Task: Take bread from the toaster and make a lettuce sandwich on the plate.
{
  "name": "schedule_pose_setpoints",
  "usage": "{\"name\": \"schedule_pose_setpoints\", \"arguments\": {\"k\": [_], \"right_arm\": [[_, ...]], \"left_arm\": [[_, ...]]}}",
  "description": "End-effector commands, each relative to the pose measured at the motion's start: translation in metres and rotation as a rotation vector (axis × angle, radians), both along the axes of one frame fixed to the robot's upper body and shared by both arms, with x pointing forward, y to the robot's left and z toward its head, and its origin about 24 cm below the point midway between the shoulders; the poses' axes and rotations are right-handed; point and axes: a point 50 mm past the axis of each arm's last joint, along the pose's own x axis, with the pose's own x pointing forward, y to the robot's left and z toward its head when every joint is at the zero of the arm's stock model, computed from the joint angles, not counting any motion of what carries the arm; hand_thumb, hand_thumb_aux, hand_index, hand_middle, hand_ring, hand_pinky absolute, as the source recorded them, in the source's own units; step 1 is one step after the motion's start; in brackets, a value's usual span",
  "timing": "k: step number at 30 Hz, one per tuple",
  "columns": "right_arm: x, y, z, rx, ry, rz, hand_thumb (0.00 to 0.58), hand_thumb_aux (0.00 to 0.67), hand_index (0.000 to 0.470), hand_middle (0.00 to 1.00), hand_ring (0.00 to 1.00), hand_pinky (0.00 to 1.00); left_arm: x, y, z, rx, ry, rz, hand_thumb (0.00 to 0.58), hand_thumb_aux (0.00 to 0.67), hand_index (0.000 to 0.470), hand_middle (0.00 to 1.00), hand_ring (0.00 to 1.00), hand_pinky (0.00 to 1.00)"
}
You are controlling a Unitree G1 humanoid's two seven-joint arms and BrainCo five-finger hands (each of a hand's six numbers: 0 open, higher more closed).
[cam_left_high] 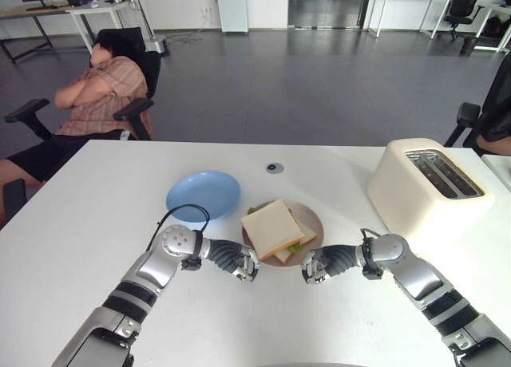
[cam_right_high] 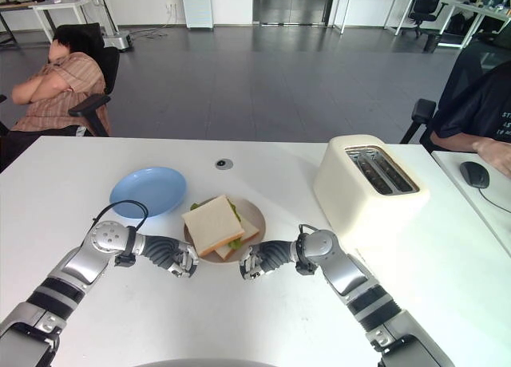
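Sandwich [cam_left_high: 271,227] sits on plate [cam_left_high: 314,216] between left hand [cam_left_high: 239,263] and right hand [cam_left_high: 321,265].

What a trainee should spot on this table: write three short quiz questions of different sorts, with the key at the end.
1. True or false: the sandwich lies on the brown plate.
2. Multiple choice: on which side of the sandwich does the toaster stand? A) the robot's right B) the robot's left C) between the sandwich and the robot
3. Short answer: what green filling shows at the sandwich's edge?

Key: 1 true; 2 A; 3 lettuce.
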Motion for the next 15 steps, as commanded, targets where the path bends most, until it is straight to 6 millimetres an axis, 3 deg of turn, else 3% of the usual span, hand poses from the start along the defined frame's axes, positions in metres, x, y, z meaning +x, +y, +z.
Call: {"name": "schedule_pose_setpoints", "arguments": {"k": [1, 8, 13, 15], "right_arm": [[0.003, -0.015, -0.033, -0.113, 0.074, -0.120, 0.580, 0.670, 0.470, 1.00, 1.00, 1.00], [0.032, -0.012, -0.037, -0.097, 0.044, -0.221, 0.580, 0.670, 0.470, 1.00, 1.00, 1.00], [0.037, -0.012, -0.039, -0.083, 0.044, -0.236, 0.580, 0.670, 0.470, 1.00, 1.00, 1.00], [0.037, -0.010, -0.033, -0.043, 0.042, -0.228, 0.580, 0.670, 0.470, 1.00, 1.00, 1.00]], "left_arm": [[0.011, -0.002, -0.021, 0.036, 0.030, 0.059, 0.580, 0.670, 0.470, 1.00, 1.00, 1.00], [0.041, -0.025, -0.029, -0.002, -0.024, 0.137, 0.580, 0.670, 0.470, 1.00, 1.00, 1.00], [0.050, -0.036, -0.030, -0.060, -0.055, 0.169, 0.580, 0.670, 0.470, 1.00, 1.00, 1.00], [0.053, -0.038, -0.021, -0.133, -0.100, 0.179, 0.580, 0.670, 0.470, 1.00, 1.00, 1.00]]}}
